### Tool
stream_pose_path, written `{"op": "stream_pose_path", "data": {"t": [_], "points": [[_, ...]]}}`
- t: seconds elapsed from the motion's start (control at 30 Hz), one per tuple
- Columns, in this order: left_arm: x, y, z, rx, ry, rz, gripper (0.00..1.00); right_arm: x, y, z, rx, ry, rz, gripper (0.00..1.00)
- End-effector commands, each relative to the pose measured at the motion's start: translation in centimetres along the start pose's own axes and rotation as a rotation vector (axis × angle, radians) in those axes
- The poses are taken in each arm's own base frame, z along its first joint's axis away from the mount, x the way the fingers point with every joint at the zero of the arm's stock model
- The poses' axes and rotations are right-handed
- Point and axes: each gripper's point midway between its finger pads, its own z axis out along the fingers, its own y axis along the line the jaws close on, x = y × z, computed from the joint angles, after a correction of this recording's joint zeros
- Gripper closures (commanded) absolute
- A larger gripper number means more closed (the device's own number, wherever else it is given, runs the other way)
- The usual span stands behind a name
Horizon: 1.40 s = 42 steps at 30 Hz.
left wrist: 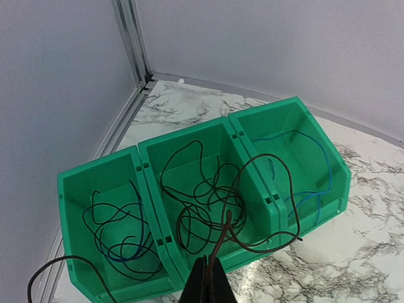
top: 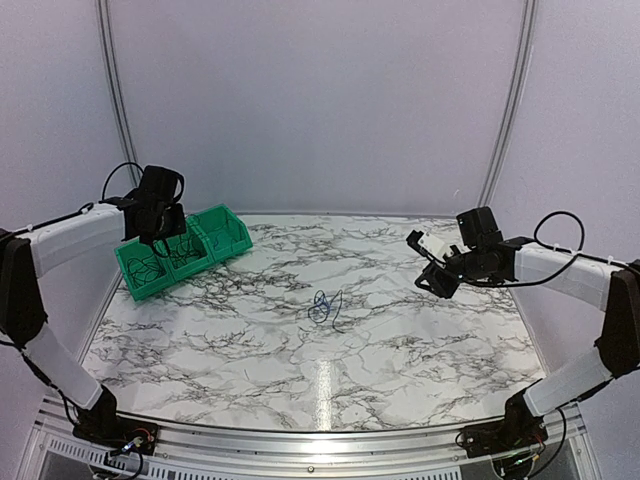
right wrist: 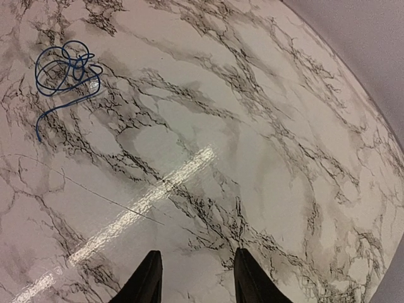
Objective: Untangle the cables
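left tool (left wrist: 207, 265) apparently pinching dark cable (left wrist: 220, 232), wrist view only

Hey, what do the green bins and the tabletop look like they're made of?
Bins: probably moulded plastic, uniform green with a soft sheen and thin walls. Tabletop: marble-patterned and glossy, shown by the bright light streak; real stone or printed laminate, cannot tell.

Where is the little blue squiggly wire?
The blue wire tangle lies alone near the middle of the marble table in the top view, right of the green bins; upper left in the right wrist view.
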Motion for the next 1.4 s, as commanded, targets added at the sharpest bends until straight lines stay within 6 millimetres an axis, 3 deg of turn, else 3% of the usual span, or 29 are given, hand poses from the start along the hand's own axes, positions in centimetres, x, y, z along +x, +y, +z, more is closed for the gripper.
{"op": "stream_pose_path", "data": {"t": [0.0, 0.3, 0.6, 0.77, 1.17, 1.27, 1.37], "points": [[0.1, 2.2, 1.9, -0.126, 0.045, 0.067, 1.0, -0.9, -0.3, -1.0, 0.039, -0.032, -0.032, 0.6], [-2.2, 1.9, 5.5, -0.267, 0.082, 0.237, 1.0, -1.1, -0.4, -1.7, 0.058, -0.046, -0.048, 0.6], [-1.2, 0.6, 9.7, -0.311, 0.162, 0.329, 1.0, -1.1, -0.5, -2.1, 0.078, -0.052, -0.054, 0.6], [-1.7, 0.9, 8.9, -0.304, 0.15, 0.305, 1.0, -0.9, -0.5, -2.0, 0.079, -0.046, -0.057, 0.6], [-2.3, 4.8, 5.2, -0.342, 0.14, 0.311, 1.0, -0.7, 0.2, -1.2, 0.059, -0.026, -0.077, 0.6], [-2.2, 4.8, 5.3, -0.33, 0.147, 0.317, 1.0, -0.8, 0.4, -1.2, 0.058, -0.025, -0.083, 0.6], [-1.5, 3.4, 6.8, -0.272, 0.181, 0.34, 1.0, -0.7, 0.4, -1.2, 0.058, -0.023, -0.085, 0.6]]}}
